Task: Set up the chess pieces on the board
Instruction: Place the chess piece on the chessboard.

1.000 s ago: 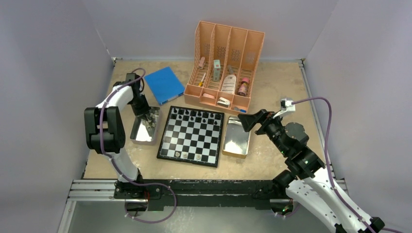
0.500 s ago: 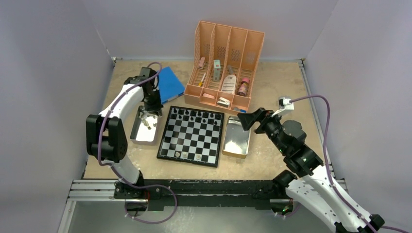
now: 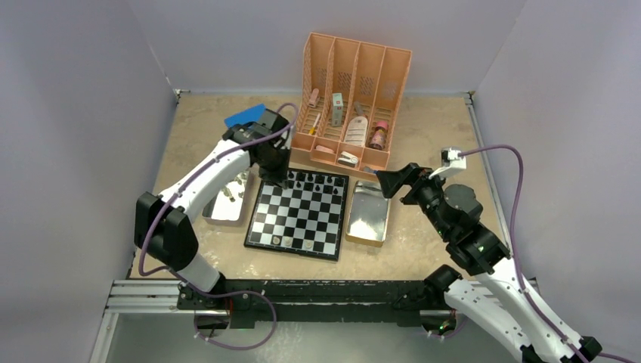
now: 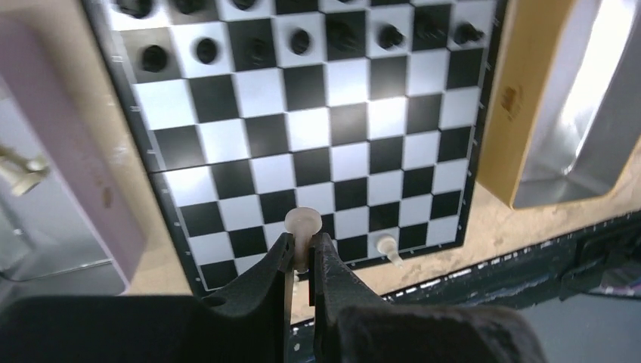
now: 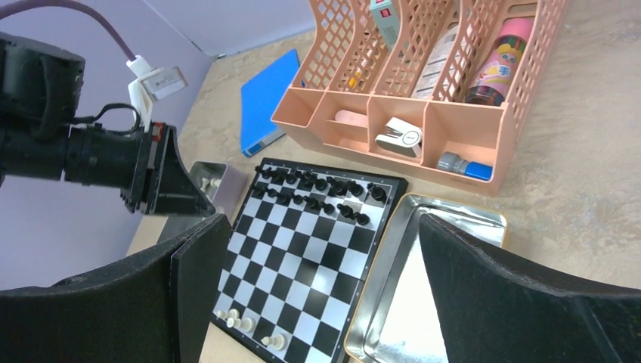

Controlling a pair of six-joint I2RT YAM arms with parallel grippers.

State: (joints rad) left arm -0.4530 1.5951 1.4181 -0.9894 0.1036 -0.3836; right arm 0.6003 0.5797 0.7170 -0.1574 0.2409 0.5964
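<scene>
On the sandy desk point(image 3: 423, 249), at 12 o'clock, stands the peach organizer point(image 3: 355, 76) with bottles and small items in its slots; below it, at the centre, lies the glossy chessboard point(image 3: 298, 219); a blue book point(image 3: 243, 117) shows at the board's 11 o'clock, partly hidden by the left arm; the left tray point(image 3: 218, 208) sits just beside the board at 9 o'clock, the right tray point(image 3: 368, 221) at 3 o'clock. The left hand point(image 4: 302, 261) hovers over the board's 11 o'clock corner, clenched on a pale pawn point(image 4: 302, 221); the right hand point(image 5: 321, 223) hangs at 2 o'clock over the far end of the right tray, fingers spread wide, grasping nothing. Black pieces point(image 3: 306, 181) stand in two rows along the 12 o'clock edge; three pale pieces point(image 3: 289, 242) stand at the 6 o'clock edge; spare pale figures point(image 5: 210, 181) lie in the left tray.
</scene>
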